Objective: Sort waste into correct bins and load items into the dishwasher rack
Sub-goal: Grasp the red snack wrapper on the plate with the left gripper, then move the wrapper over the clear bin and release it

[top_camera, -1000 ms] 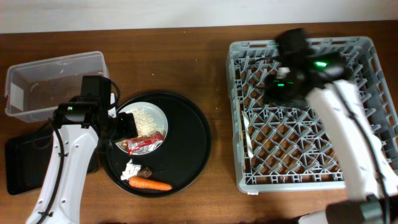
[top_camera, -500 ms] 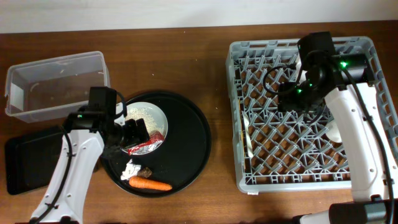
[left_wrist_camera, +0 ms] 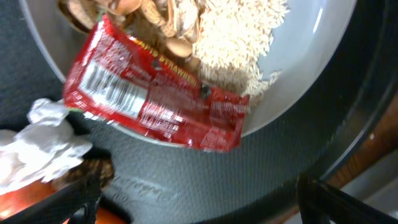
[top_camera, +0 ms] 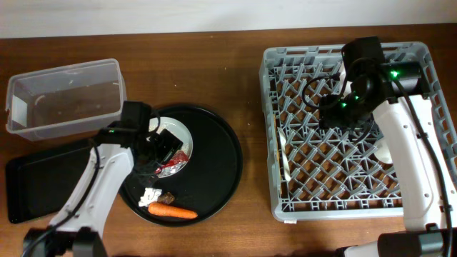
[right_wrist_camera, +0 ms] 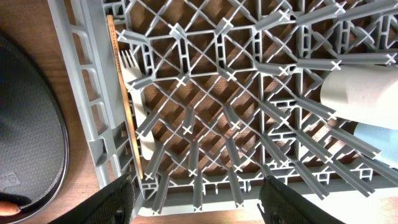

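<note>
On the black round tray (top_camera: 218, 168) sits a white plate (top_camera: 180, 130) with rice (left_wrist_camera: 239, 37) and food scraps. A red wrapper (left_wrist_camera: 155, 102) lies across the plate's rim. A crumpled white tissue (top_camera: 150, 194) and a carrot (top_camera: 171, 211) lie lower on the tray. My left gripper (top_camera: 166, 146) hovers open just over the wrapper (top_camera: 175, 161), its fingers (left_wrist_camera: 71, 202) wide apart and empty. My right gripper (top_camera: 335, 111) hangs open over the grey dishwasher rack (top_camera: 407, 207), holding nothing. In the rack lie a white fork (right_wrist_camera: 134, 81) and a white cup (right_wrist_camera: 360, 93).
A clear plastic bin (top_camera: 64, 96) stands at the back left, and a black bin (top_camera: 32, 189) sits in front of it. A thin wooden stick (right_wrist_camera: 124, 99) lies beside the fork. A pale blue item (right_wrist_camera: 379, 137) rests under the cup.
My left gripper has shifted right across the plate and now sits over the red wrapper. The right arm swung right over the rack, then held still.
</note>
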`<state>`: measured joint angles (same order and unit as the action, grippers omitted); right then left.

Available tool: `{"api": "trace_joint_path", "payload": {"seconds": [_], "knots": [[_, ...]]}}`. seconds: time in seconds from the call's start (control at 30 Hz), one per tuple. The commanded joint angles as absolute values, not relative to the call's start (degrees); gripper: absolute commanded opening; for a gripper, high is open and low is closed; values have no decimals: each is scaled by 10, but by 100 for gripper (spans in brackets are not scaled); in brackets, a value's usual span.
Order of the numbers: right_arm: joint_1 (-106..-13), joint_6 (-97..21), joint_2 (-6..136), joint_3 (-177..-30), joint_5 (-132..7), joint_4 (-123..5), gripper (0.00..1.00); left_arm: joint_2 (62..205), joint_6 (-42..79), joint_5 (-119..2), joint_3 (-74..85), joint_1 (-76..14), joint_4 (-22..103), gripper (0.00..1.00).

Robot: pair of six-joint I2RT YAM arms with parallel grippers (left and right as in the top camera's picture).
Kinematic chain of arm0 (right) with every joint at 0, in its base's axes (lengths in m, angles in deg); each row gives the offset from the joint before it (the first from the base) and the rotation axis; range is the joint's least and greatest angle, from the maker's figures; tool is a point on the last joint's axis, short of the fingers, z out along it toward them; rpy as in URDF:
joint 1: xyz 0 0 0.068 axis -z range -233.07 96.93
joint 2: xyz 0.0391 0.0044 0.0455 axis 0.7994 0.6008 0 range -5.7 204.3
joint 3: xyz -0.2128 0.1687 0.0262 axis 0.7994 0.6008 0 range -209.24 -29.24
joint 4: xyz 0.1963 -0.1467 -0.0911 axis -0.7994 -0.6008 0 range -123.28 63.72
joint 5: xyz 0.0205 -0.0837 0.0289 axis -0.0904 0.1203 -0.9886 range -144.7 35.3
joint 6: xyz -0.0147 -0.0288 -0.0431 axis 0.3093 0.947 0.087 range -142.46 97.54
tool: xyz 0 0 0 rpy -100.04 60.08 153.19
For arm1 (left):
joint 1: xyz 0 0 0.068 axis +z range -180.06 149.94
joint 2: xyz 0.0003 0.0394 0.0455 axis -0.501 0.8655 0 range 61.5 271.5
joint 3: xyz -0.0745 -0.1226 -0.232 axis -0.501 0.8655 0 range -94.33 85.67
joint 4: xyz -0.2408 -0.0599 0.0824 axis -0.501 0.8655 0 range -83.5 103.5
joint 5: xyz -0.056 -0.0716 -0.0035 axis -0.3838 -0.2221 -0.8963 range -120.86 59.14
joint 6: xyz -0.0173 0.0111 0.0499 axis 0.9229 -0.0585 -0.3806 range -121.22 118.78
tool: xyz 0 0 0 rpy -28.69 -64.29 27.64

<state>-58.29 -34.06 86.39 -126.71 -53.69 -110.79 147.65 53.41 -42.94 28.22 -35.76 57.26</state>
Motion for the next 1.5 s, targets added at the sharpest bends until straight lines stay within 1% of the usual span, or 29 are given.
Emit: {"api": "trace_joint_path", "payload": {"seconds": [0.0,0.1,0.33,0.37,0.4,0.43,0.5,0.57,0.6,0.7,0.73,0.83,0.97,1.0,1.03,1.17,1.2,1.27,1.33,1.4,1.47], "knots": [[-578,-338,866,-1263,-540,-1110,68,1511,566,-430,286,-366,564,99],[-578,-338,866,-1263,-540,-1110,68,1530,594,-420,286,-366,559,99],[-578,-337,866,-1263,-540,-1111,68,1576,596,-389,286,-367,524,98],[-578,-336,866,-1263,-540,-1111,68,1577,596,-385,286,-367,521,93],[-578,-336,866,-1263,-540,-1111,68,1577,596,-385,286,-367,517,79],[-578,-336,866,-1263,-540,-1111,68,1577,596,-385,286,-367,517,70],[-578,-336,866,-1263,-540,-1111,68,1577,596,-385,286,-367,517,57],[-578,-336,866,-1263,-540,-1111,68,1577,596,-385,286,-367,517,47],[-578,-336,866,-1263,-540,-1111,68,1577,596,-385,286,-367,518,44],[-578,-336,866,-1263,-540,-1111,68,1577,578,-386,286,-367,520,26],[-578,-336,866,-1263,-540,-1111,68,1577,571,-386,286,-367,520,23],[-578,-336,866,-1263,-540,-1112,68,1574,566,-386,286,-367,528,20],[-578,-336,866,-1263,-540,-1111,68,1535,507,-385,285,-367,528,10],[-578,-336,866,-1263,-540,-1111,68,1514,478,-385,282,-367,526,0],[-578,-336,866,-1263,-540,-1111,68,1497,455,-383,279,-367,526,0],[-578,-336,866,-1263,-540,-1111,68,1433,449,-369,269,-360,524,0],[-578,-336,866,-1263,-540,-1111,68,1423,428,-361,260,-351,522,0],[-578,-336,866,-1263,-540,-1111,68,1421,334,-354,206,-326,526,0],[-578,-336,866,-1263,-540,-1111,68,1422,282,-347,157,-290,521,0],[-578,-336,866,-1263,-540,-1111,68,1422,241,-311,130,-255,499,0],[-578,-336,866,-1263,-540,-1111,68,1422,229,-249,124,-218,450,0]]}}
